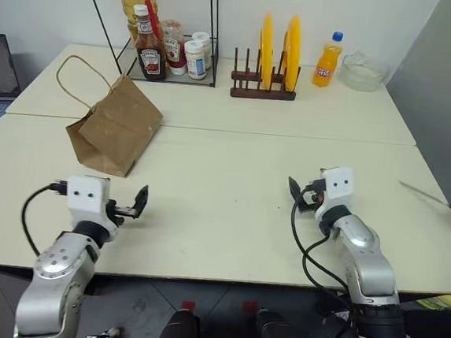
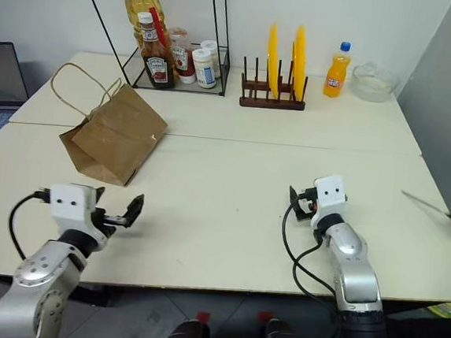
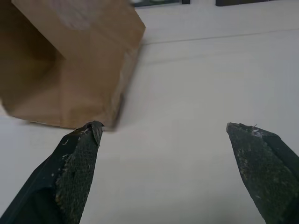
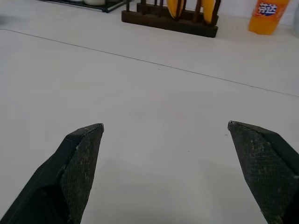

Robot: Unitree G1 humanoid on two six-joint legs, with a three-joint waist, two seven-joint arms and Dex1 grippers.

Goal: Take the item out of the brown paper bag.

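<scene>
The brown paper bag lies slumped on the left half of the table, its loop handle reaching toward the back left. The inside of the bag is hidden, and so is the item. My left gripper hovers open near the front left edge, a short way in front of the bag and pointing past its right side. In the left wrist view, the bag sits beyond the spread fingers. My right gripper is open over bare tabletop at the right centre, far from the bag.
At the back stand a wire rack with a ketchup bottle, an oil bottle and jars, and a wooden rack with yellow plates. An orange soda bottle and a glass bowl are further right. A thin rod pokes in from the right.
</scene>
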